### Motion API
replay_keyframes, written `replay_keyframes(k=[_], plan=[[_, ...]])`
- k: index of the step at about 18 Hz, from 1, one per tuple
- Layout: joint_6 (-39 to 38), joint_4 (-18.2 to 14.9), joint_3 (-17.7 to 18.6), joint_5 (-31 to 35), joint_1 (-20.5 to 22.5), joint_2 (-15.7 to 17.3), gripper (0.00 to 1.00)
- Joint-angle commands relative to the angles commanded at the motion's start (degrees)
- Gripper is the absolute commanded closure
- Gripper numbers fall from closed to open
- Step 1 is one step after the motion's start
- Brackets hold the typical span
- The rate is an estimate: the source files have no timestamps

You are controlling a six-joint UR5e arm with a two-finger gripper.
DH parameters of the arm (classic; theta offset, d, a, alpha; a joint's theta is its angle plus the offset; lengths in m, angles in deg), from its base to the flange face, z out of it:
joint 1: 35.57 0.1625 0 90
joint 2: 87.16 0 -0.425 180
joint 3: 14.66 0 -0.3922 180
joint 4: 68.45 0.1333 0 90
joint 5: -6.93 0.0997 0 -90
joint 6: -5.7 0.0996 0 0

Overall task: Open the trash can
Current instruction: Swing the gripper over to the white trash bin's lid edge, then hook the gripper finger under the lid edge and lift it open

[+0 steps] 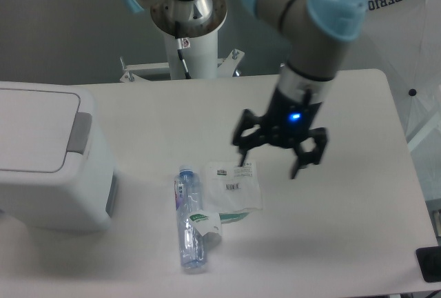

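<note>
The trash can (pixel 48 160) stands at the left edge of the table, a big white boxy bin with its flat lid down and a grey push-button strip (pixel 78 132) along the lid's right side. My gripper (pixel 270 163) hangs open over the middle of the table, fingers spread wide, nothing between them. It is well to the right of the bin, just above the upper right corner of a clear plastic bag.
A clear plastic water bottle (pixel 188 219) lies on the table to the right of the bin. A clear plastic bag (pixel 236 186) with printed labels lies next to it. The robot's white base column (pixel 189 36) stands at the table's back edge.
</note>
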Motion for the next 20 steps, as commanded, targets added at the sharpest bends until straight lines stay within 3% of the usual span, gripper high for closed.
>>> replay_keyframes(k=[5, 10, 14, 20], plan=[[-4.40, 0.17, 1.84, -7.82, -2.11, 4.56, 0.00], [-7.91, 0.35, 5.71, -8.71, -6.77, 9.66, 0.00], [-9.32, 0.44, 7.74, -8.62, -9.58, 10.81, 0.00], [-8.89, 0.79, 8.53, -8.45, -10.55, 10.20, 0.00]])
